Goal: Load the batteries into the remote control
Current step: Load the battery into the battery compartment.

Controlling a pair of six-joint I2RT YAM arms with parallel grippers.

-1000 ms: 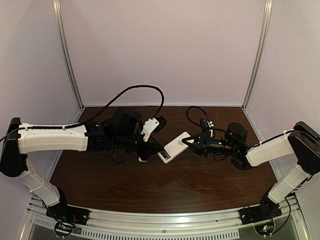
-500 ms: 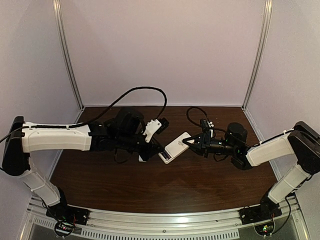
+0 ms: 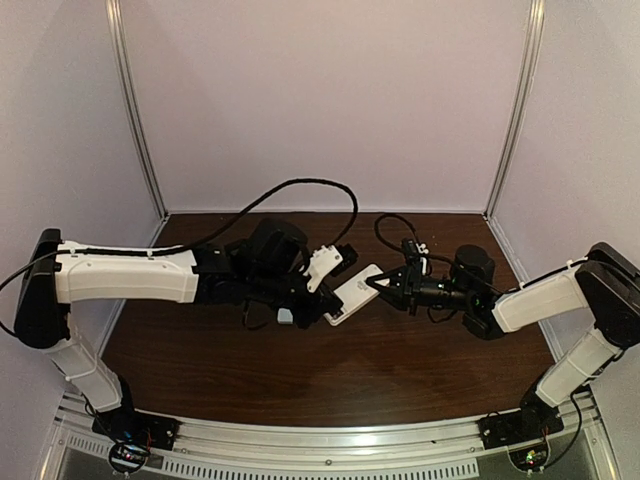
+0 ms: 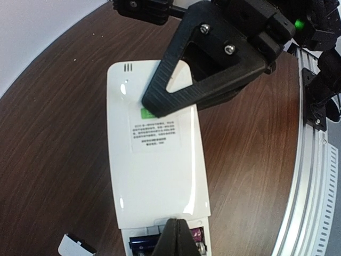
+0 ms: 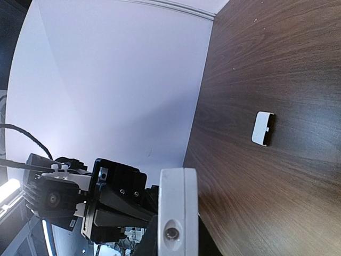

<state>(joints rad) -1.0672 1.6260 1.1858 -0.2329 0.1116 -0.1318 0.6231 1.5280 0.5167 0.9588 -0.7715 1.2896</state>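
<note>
The remote (image 4: 154, 176) has a white label (image 4: 154, 133) on its back with several lines of small dark print, too fine to read. A green mark (image 4: 145, 113) sits at the label's far left corner. No text is legible.

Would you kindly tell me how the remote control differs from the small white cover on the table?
The remote control is far longer than the cover. The remote is clamped in the right gripper; the cover lies loose on the table. The remote's back carries a printed label; the cover looks plain. Both are white plastic.
</note>
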